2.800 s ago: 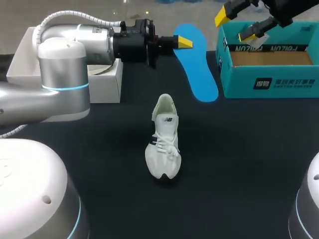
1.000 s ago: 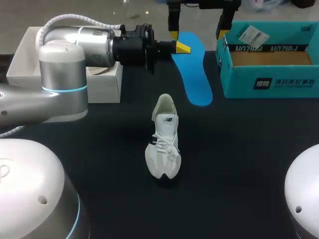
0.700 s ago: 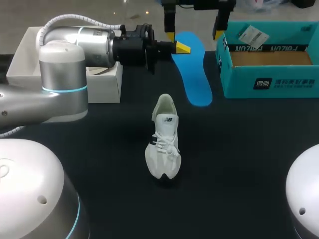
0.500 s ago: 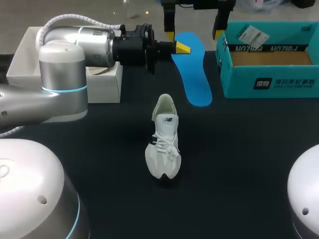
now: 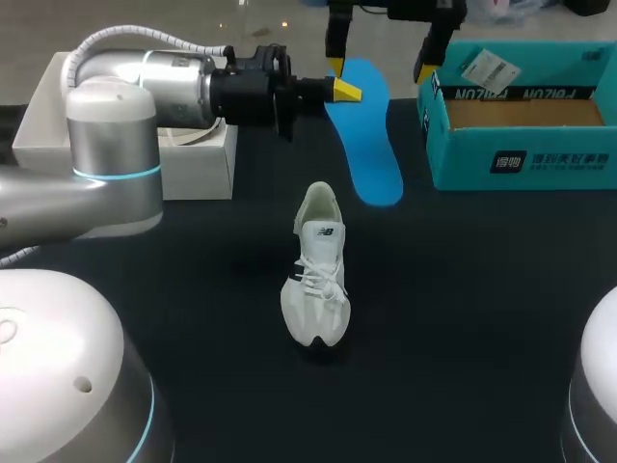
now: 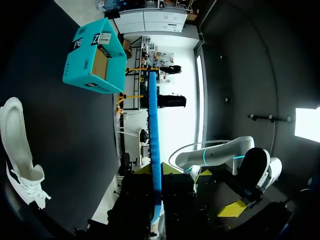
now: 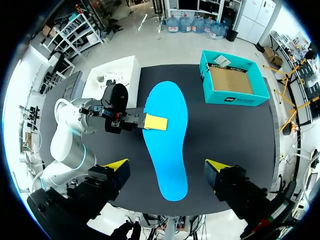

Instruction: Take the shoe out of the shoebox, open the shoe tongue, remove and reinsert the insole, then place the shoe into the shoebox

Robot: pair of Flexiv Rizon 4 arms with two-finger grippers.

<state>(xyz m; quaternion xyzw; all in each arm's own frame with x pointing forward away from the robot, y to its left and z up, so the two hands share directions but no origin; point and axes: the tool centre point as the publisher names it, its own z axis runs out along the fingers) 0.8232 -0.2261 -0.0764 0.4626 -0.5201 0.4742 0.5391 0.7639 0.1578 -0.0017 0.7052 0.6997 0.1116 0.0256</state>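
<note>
The shoe (image 5: 315, 280) is seen standing on the table (image 5: 482, 338), out of the box and well apart from both grippers, so the first step is judged done. The blue insole (image 5: 366, 145) is out of the shoe and is clamped at one edge by the left gripper (image 5: 344, 90). The right gripper (image 5: 383, 43) is held spread wide above the insole, grasping nothing. Reinsertion, and boxing into the shoebox (image 5: 521, 154) just beside the right gripper, are judged left to do.

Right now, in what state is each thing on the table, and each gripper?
shoe, upright, laced.
shoebox, open, no shoe inside.
insole, out of the shoe, clamped in the left gripper.
left gripper, shut on the insole.
right gripper, open, over the insole.
</note>
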